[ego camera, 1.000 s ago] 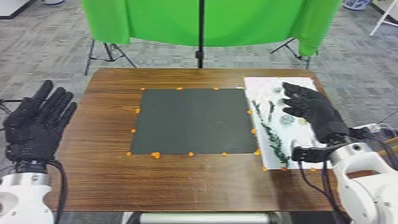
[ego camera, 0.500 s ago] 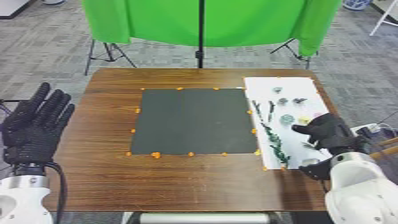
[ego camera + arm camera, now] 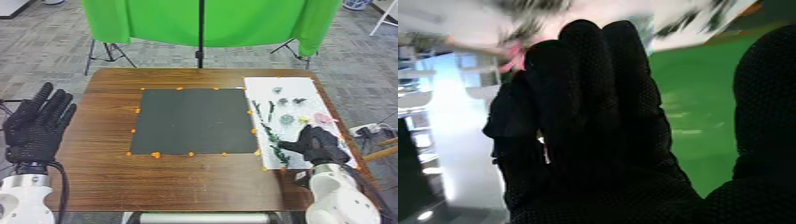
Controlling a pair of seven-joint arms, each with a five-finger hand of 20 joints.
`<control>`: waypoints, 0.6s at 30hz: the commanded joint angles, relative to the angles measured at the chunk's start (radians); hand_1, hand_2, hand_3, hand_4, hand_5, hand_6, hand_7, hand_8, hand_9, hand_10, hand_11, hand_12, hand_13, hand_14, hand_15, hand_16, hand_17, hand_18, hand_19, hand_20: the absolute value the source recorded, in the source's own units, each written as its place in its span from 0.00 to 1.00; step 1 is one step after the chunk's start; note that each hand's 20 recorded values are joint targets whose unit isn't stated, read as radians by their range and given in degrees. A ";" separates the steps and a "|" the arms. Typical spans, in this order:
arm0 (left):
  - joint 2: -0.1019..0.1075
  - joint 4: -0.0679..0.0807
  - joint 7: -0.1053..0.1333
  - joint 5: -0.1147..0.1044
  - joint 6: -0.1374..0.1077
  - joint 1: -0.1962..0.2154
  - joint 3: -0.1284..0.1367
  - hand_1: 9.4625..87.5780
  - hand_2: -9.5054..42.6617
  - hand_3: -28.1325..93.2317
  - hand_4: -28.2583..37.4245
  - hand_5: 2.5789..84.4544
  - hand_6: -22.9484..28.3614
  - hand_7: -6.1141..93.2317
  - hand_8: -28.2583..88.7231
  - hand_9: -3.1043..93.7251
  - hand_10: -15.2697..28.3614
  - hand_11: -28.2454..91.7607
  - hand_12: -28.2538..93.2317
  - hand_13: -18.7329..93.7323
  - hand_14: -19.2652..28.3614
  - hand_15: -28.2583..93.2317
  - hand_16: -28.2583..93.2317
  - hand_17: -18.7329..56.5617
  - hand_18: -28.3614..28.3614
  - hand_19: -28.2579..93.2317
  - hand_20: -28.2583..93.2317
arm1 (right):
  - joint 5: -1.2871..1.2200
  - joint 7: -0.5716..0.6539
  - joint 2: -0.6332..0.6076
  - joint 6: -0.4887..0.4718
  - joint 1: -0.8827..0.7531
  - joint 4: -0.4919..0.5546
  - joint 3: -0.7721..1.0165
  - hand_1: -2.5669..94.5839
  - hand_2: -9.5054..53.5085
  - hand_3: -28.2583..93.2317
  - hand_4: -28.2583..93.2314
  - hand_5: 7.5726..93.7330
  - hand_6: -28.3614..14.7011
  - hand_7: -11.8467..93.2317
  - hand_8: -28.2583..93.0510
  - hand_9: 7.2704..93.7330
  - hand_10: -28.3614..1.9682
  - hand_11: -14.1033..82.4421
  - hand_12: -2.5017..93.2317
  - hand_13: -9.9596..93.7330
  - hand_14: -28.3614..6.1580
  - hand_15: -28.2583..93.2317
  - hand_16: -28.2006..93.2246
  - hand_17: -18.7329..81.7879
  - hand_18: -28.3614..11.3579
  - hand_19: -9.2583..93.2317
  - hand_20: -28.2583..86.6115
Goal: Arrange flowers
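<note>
- As I look across the brown wooden surface (image 3: pixel 98 165), the flowers all lie on a white sheet (image 3: pixel 259 86) along its right side.
- The pink flower (image 3: pixel 324 119) is the brightest of them, broad and loose-petalled, near the sheet's outer edge, with a smaller yellow flower (image 3: pixel 304 120) just beside it.
- Next along is a round bloom (image 3: pixel 287 119), pale grey-green; farther up sit three small, dull grey-green heads (image 3: pixel 283 101), near one another.
- Two thin dark sprigs (image 3: pixel 271 110) lie lengthwise, and below them runs a long leafy stem (image 3: pixel 274 142), deep green and slightly bent.
- The right hand (image 3: pixel 318 146) is over the near part of the sheet, its fingers curled in toward the thumb; whether it touches the leafy stem, I can't tell.
- Off the surface's left side, the left hand (image 3: pixel 35 130) points its fingers straight, open.
- A dark square mat (image 3: pixel 194 120) lies mid-surface, orange bits (image 3: pixel 155 155) round its edges.
</note>
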State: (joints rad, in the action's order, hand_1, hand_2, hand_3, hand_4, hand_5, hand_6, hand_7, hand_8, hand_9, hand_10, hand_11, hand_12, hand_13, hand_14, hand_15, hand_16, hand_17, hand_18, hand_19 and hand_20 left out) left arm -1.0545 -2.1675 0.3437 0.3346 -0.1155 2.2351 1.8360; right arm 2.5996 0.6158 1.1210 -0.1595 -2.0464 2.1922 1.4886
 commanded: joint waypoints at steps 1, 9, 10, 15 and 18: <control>0.002 0.003 -0.010 -0.010 -0.014 0.005 -0.008 0.24 0.34 0.87 0.00 0.49 0.56 0.13 0.17 0.42 0.63 0.32 0.29 0.43 0.60 0.30 0.20 0.21 0.70 0.43 0.31 | 0.090 -0.032 0.012 0.023 0.013 -0.111 -0.071 0.39 0.00 0.67 0.00 0.71 0.51 0.27 0.14 0.71 0.32 0.47 0.28 0.68 0.36 0.77 0.45 0.49 0.09 0.94 0.61; 0.003 0.004 -0.006 -0.037 -0.028 -0.003 -0.020 0.24 0.34 0.88 0.00 0.49 0.56 0.12 0.17 0.42 0.63 0.32 0.29 0.44 0.61 0.31 0.21 0.21 0.70 0.43 0.32 | 0.150 -0.037 0.016 0.020 0.036 -0.231 -0.161 0.49 0.00 0.82 0.00 0.79 0.58 0.35 0.22 0.78 0.40 0.55 0.33 0.75 0.43 0.78 0.46 0.53 0.09 0.95 0.60; 0.002 0.003 -0.007 -0.035 -0.027 -0.001 -0.019 0.24 0.34 0.88 0.00 0.49 0.57 0.12 0.17 0.42 0.63 0.32 0.29 0.44 0.61 0.31 0.21 0.21 0.70 0.44 0.32 | 0.141 -0.032 0.020 0.015 0.036 -0.237 -0.163 0.54 0.00 0.79 0.00 0.81 0.57 0.37 0.28 0.80 0.43 0.52 0.39 0.76 0.43 0.78 0.46 0.54 0.10 0.96 0.60; -0.001 -0.001 -0.002 -0.038 -0.027 0.008 -0.013 0.24 0.34 0.87 0.00 0.50 0.57 0.12 0.17 0.42 0.63 0.32 0.29 0.44 0.61 0.31 0.21 0.20 0.70 0.44 0.32 | 0.069 0.016 0.030 0.049 0.033 -0.225 -0.152 0.62 0.00 0.82 0.00 0.87 0.60 0.43 0.36 0.91 0.52 0.40 0.57 0.80 0.44 0.78 0.48 0.58 0.08 0.97 0.61; -0.004 -0.005 0.003 -0.042 -0.030 0.017 -0.009 0.24 0.34 0.88 0.00 0.50 0.57 0.12 0.17 0.42 0.63 0.32 0.29 0.44 0.61 0.31 0.21 0.20 0.71 0.44 0.32 | 0.007 0.046 0.025 0.092 0.031 -0.187 -0.133 0.61 0.00 0.85 0.00 0.87 0.60 0.41 0.39 0.91 0.52 0.40 0.57 0.81 0.44 0.78 0.49 0.58 0.08 0.98 0.61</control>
State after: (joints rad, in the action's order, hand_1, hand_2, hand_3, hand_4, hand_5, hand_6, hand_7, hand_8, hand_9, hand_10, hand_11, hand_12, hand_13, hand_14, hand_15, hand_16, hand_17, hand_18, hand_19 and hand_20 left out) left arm -1.0504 -2.1676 0.3443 0.3053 -0.1330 2.2280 1.8215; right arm 2.7332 0.6039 1.1307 -0.0864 -1.9346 2.0214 1.3643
